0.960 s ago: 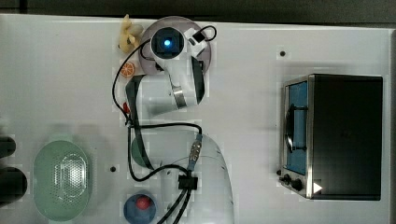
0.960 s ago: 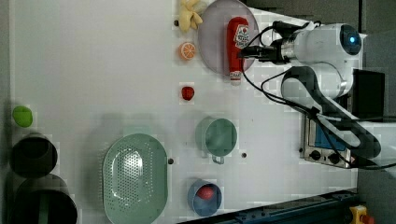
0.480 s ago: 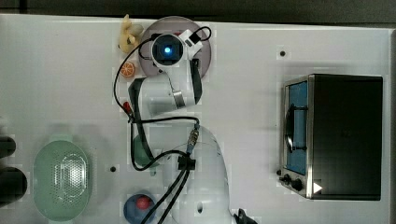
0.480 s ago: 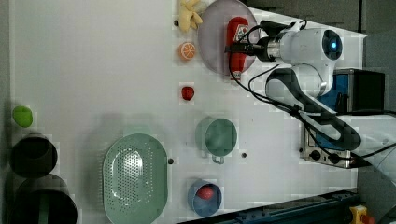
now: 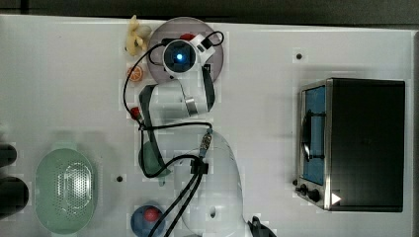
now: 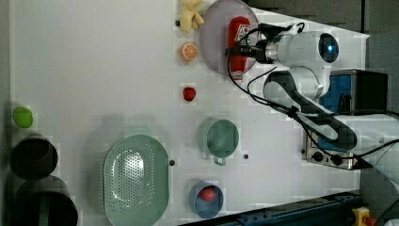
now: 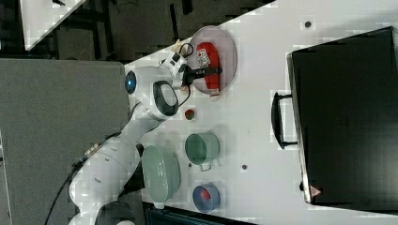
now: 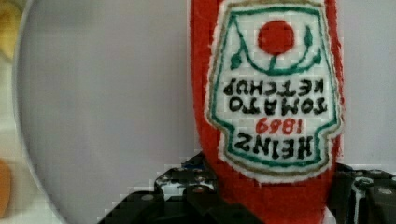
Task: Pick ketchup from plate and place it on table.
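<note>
The ketchup (image 6: 239,33) is a red bottle with a white Heinz label, lying flat on the pale grey-lilac plate (image 6: 214,42) at the far end of the white table (image 6: 94,70). My gripper (image 6: 242,48) is down over the bottle's lower half. In the wrist view the ketchup (image 8: 271,93) runs between my two black fingers (image 8: 201,186), which press against its sides, and the plate (image 8: 107,116) lies under it. The right view has the gripper (image 7: 206,71) across the ketchup (image 7: 206,56). From the top view my arm covers most of the plate (image 5: 155,69).
An orange slice (image 6: 189,51) and a yellow toy (image 6: 190,12) sit beside the plate. A small red fruit (image 6: 188,93), a teal cup (image 6: 217,138), a green perforated basket (image 6: 135,179) and a blue bowl (image 6: 207,199) lie nearer. A black toaster oven (image 5: 356,143) stands on the top view's right.
My gripper has come down onto the ketchup, and its fingers have narrowed against the bottle's sides.
</note>
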You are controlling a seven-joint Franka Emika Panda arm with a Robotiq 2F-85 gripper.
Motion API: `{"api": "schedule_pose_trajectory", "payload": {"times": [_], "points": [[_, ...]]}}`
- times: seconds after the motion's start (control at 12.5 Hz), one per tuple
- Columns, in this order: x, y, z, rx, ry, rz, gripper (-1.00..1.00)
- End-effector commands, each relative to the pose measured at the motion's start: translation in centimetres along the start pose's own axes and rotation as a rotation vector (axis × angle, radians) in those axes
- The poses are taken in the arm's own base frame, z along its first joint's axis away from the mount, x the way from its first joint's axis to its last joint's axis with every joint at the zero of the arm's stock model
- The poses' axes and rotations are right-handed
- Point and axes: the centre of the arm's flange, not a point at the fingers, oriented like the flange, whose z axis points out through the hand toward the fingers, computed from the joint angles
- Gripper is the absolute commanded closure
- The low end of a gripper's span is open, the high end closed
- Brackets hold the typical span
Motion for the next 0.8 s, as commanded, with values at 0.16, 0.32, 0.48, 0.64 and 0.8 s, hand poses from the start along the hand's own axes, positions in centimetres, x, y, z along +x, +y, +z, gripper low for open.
{"api": "schedule_pose_trajectory", "payload": {"times": [0.16,0.32,0.48,0.64,0.8], "points": [[2.7,0.8,-4.5,0.016,0.095,0.02,-0.24],[4.1,1.9,-9.2,0.009,0.148,0.036,-0.24],[4.9,3.2,-14.3,-0.014,0.16,0.053,-0.24],[4.7,4.4,-19.0,-0.018,0.113,0.103,-0.24],[4.0,5.6,-23.3,0.029,0.049,0.191,-0.24]]}}
